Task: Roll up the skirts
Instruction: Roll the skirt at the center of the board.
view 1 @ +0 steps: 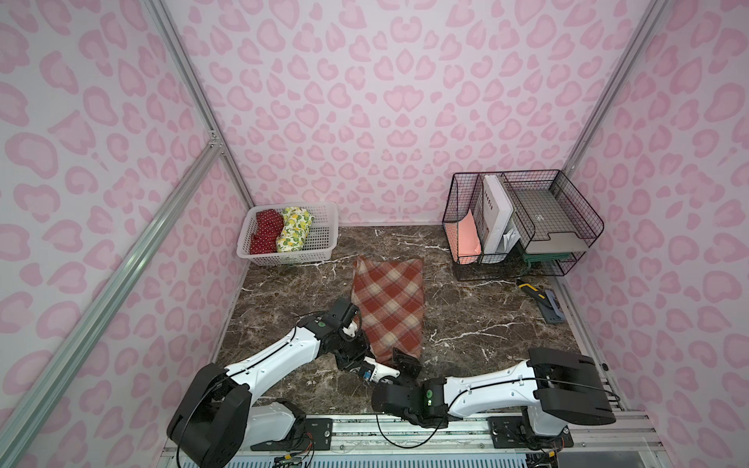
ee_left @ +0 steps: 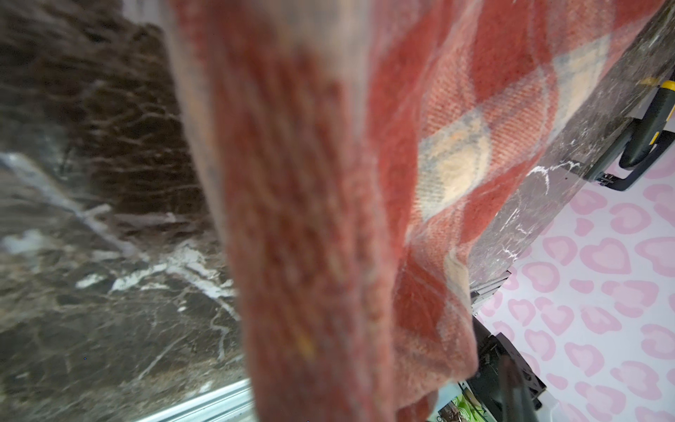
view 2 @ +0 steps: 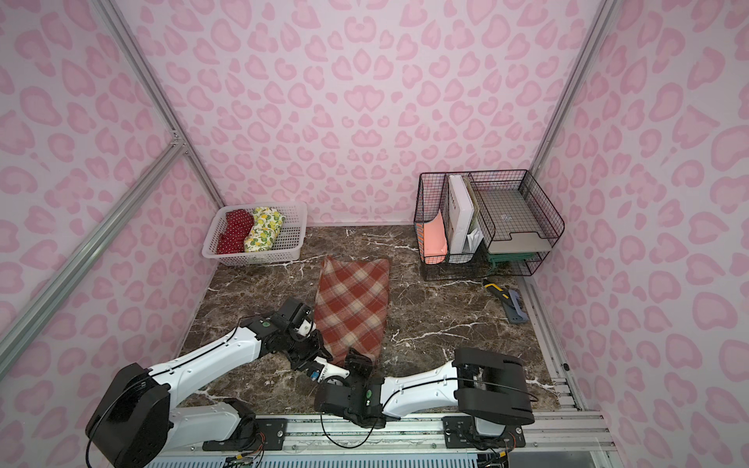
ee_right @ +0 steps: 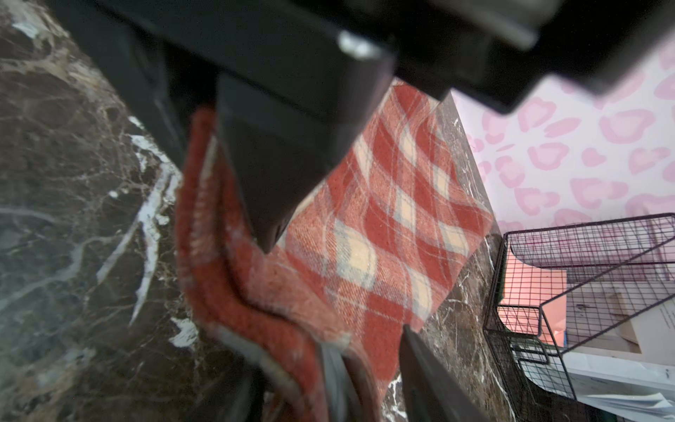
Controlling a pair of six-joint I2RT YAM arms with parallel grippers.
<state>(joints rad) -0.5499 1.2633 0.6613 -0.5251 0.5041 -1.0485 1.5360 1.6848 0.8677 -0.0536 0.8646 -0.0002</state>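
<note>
The rust-orange and cream plaid skirt (view 1: 389,308) (view 2: 352,304) lies flat mid-table, its narrow end nearest me. My left gripper (view 1: 375,358) (view 2: 330,358) is at that end's left corner, shut on the hem. In the left wrist view the cloth (ee_left: 456,164) hides the jaws. My right gripper (view 1: 403,356) (ee_right: 365,339) straddles the same hem a little to the right, and a gap still shows beside one finger (ee_right: 431,380). The red polka-dot skirt (view 1: 267,233) and the lemon skirt (view 1: 294,231) lie rolled in the white basket (view 1: 324,210).
A black wire organizer (view 1: 523,219) with papers stands at the back right. In front of it, by the right edge, lie a yellow-black utility knife (view 1: 531,289) and a grey-blue tool (view 1: 551,310). An aluminium rail (view 1: 364,429) runs along the front.
</note>
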